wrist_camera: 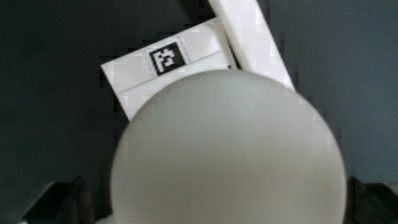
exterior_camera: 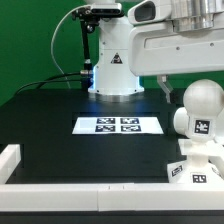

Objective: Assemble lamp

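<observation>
A white plastic round-headed bulb [exterior_camera: 200, 106] stands upright on the white flared square base [exterior_camera: 196, 165] at the exterior view's right of the black counter [exterior_camera: 60, 120], near its white front rail [exterior_camera: 80, 190]; the arm's end effector [wrist_camera: 210, 205] hangs open above, dark fingers [wrist_camera: 54, 205] clear of the bulb's head on either side, the marker board [exterior_camera: 118, 125] well apart

White glossy arm [exterior_camera: 180, 45], rounded base [exterior_camera: 115, 75], black cable [exterior_camera: 50, 80], possibly a warning sticker [exterior_camera: 113, 58]
</observation>
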Robot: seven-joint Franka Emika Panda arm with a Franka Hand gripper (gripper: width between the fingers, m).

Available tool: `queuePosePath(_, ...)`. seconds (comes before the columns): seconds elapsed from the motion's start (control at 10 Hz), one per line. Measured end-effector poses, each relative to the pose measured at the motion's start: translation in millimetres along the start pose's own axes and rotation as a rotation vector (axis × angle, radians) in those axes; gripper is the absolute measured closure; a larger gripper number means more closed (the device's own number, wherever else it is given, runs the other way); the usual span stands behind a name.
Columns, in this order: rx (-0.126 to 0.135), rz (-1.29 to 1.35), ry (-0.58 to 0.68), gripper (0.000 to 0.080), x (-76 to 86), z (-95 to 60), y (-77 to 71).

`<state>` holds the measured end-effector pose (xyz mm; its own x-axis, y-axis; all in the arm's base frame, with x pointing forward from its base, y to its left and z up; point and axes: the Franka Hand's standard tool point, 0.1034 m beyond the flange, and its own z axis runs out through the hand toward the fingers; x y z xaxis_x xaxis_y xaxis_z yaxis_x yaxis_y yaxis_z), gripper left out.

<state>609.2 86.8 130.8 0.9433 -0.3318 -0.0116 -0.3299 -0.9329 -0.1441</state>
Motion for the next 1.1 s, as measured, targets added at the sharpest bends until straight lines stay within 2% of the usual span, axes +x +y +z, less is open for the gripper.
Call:
queuePosePath(0.1, -0.026, -0.168, 0.005, 0.0101, -1.6, 3.1, 4.0)
queuePosePath(0.2, -0.041, -0.254, 0.004, 0.0101, -3.2, 4.8, 5.1)
queuePosePath(0.3, -0.039, -0.229, 0.006, 0.0101, -2.7, 4.4, 5.1)
queuePosePath(0.4, -0.039, -0.21, 0.006, 0.021, -2.7, 4.4, 5.0)
queuePosePath(0.8, -0.035, -0.056, 0.008, 0.0224, -2.9, 4.4, 4.5)
queuePosePath(1.1, -0.024, 0.325, 0.01, 0.0224, -1.6, 5.7, -1.5)
